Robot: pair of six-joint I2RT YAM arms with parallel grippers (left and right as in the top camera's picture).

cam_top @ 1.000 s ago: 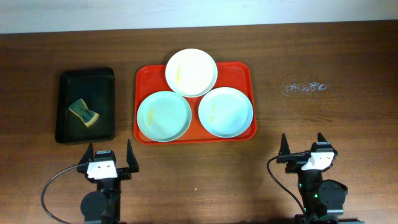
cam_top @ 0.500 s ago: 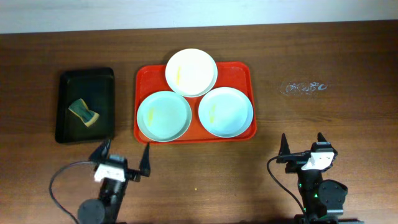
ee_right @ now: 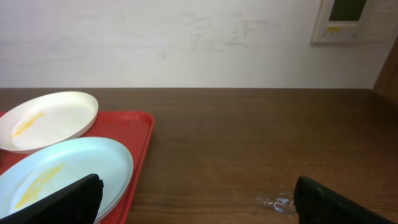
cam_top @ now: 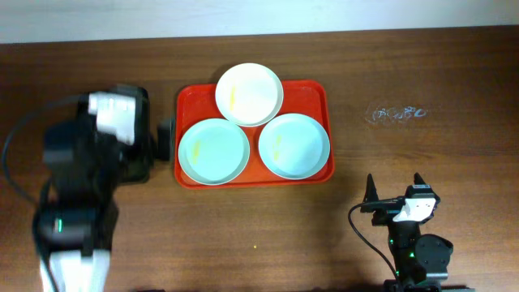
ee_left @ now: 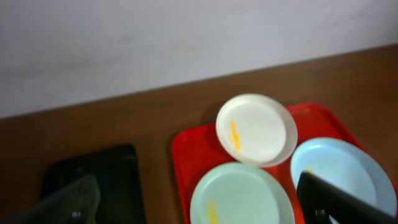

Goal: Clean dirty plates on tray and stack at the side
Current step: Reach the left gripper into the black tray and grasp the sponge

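The red tray (cam_top: 312,91) holds three plates, each with a yellow smear: cream-white (cam_top: 249,94) at the back, mint green (cam_top: 213,151) front left, pale blue (cam_top: 293,145) front right. My left gripper (cam_top: 146,142) is open and empty, raised over the gap between the black tray and the red tray. In the left wrist view its fingers (ee_left: 199,208) frame the mint plate (ee_left: 239,193), with the cream plate (ee_left: 256,129) beyond. My right gripper (cam_top: 394,191) is open and empty near the front edge, right of the blue plate (ee_right: 62,171).
A black tray (cam_top: 139,96) stands left of the red tray, mostly covered by my left arm; its sponge is hidden. A whitish smear (cam_top: 396,113) marks the wood at the right. A pale wall runs behind the table.
My left arm has lifted from the front edge and swung back and left, now over the black tray and hiding the sponge. The right arm and the plates have not moved.
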